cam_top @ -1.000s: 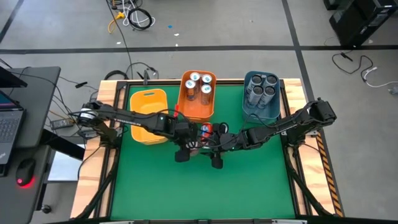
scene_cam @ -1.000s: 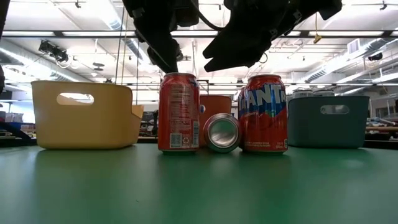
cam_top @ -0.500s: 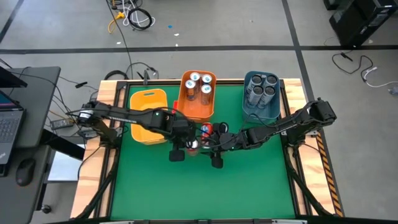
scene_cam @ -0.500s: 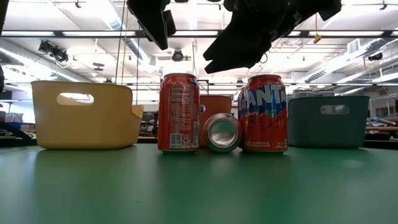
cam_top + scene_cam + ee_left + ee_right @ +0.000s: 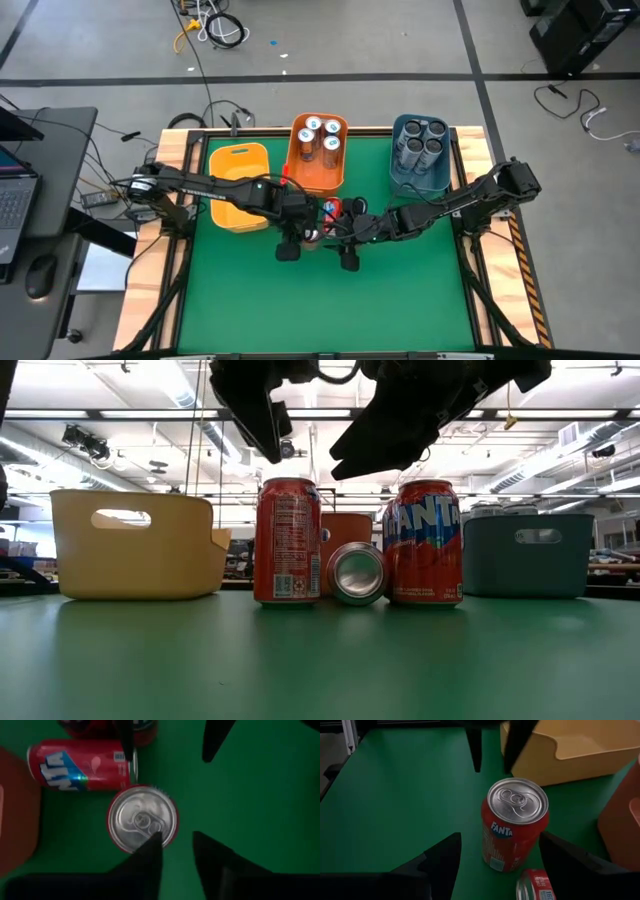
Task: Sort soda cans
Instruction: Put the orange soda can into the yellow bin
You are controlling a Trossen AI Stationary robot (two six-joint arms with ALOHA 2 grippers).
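Three red soda cans stand in a row at the table's middle. One upright can is on the left, a second upright can is on the right, and a third can lies on its side between them. My left gripper hangs above the left upright can's silver top, clear of it, with a narrow gap between its fingers. My right gripper hovers partly open at about the same height, over the same can, touching nothing.
Along the far edge stand a yellow bin, an orange bin holding white cans, and a blue bin holding dark grey cans. The green mat lies bare toward the near edge. A laptop sits off the table's left.
My left gripper has risen from just above the left upright can's top, then come partly back down over it. The three red cans have not moved.
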